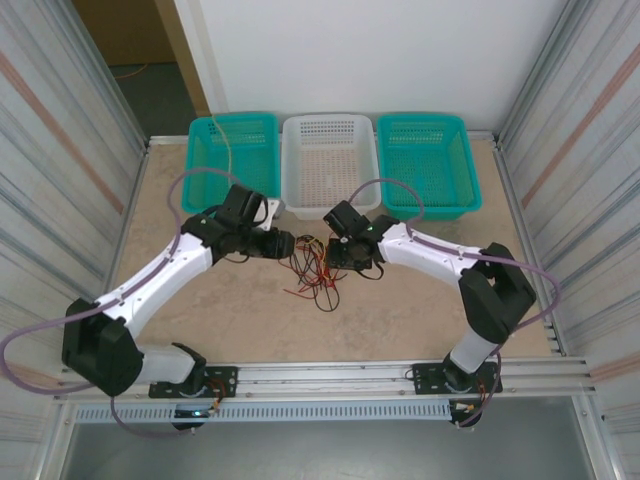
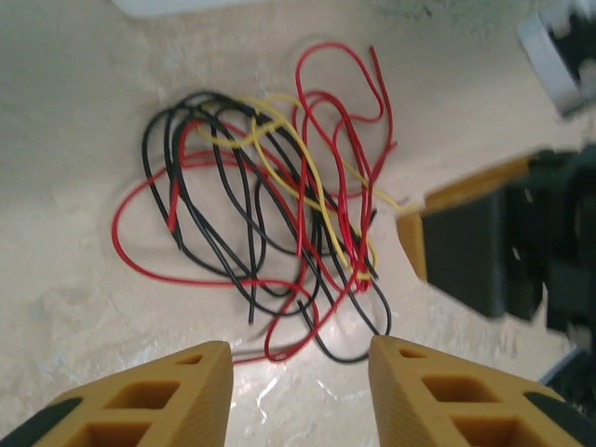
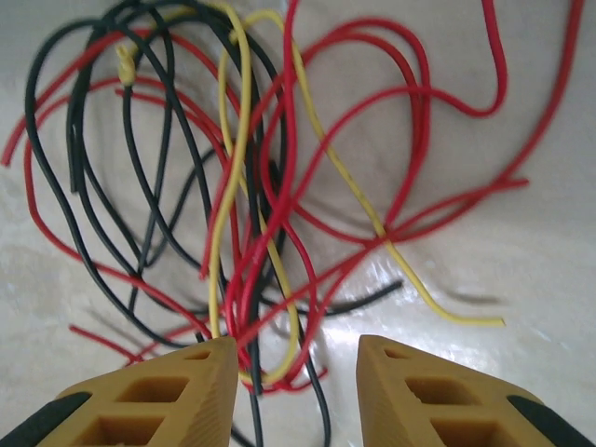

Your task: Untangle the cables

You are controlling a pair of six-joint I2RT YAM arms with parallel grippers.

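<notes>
Top external view: the cables (image 1: pixel 316 272), a loose knot of red, black and yellow strands, lie on the surface (image 1: pixel 400 320) at mid-table, between the left end effector (image 1: pixel 287 245) and the right end effector (image 1: pixel 342 256). Both arms are about equally near, one on each flank. The tangle's longer run goes from the far side toward the near edge. Left wrist view: the left end effector (image 2: pixel 300 372) stands partly open and holds nothing. The cables (image 2: pixel 270 214) lie directly ahead, their nearest loops at the fingertips (image 2: pixel 209 358). Right wrist view: the right end effector (image 3: pixel 296 368) is likewise partly open. Several strands of the cables (image 3: pixel 247 186) run into its gap, unclamped. Judgement: the opposing end effector, close across the tangle, is the main obstruction. Three baskets (image 1: pixel 330 160) stand side by side at the far edge.
</notes>
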